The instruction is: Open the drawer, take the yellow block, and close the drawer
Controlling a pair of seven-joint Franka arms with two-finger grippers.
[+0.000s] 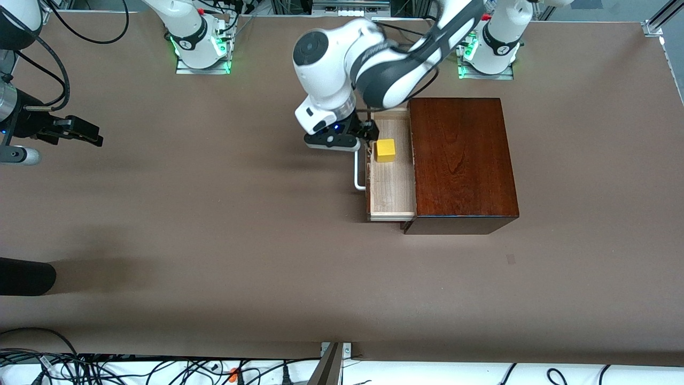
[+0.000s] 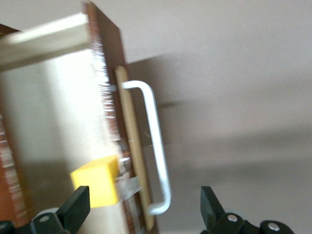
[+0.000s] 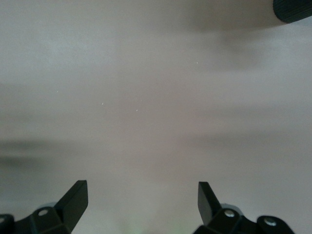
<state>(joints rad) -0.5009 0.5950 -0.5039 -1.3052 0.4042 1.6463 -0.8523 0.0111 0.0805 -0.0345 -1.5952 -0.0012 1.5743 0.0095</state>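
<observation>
Front view: drawer [image 1: 391, 184] already pulled out of mahogany box [image 1: 460, 163] toward the right arm's end of the table [image 1: 214, 224], white handle [image 1: 358, 174] on its front. Yellow block [image 1: 385, 150] sitting on the pale tray floor, in the part of the tray farther from the front camera, close to the drawer front. Left claw [image 1: 368, 133] low over the drawer front and handle, just beside the block, offset toward the right arm's end; short shift toward the box needed to centre over it. Block a cube, so no long axis to align with. Right claw [image 1: 80, 131] over bare table well apart at the right arm's end, waiting. Left arm clearly the nearer one.

Left wrist view: left claw [image 2: 144, 207] spread wide, holding nothing, handle [image 2: 155, 151] between the fingers. Block [image 2: 97, 179] beside one finger [image 2: 75, 207], not between them. Drawer front wall close by the block, so tight room on that side; tray floor flat, open elsewhere. Likely snag: a finger landing on the drawer front.

Right wrist view: right claw [image 3: 142, 202] spread wide, empty, plain table [image 3: 156, 97] below.
</observation>
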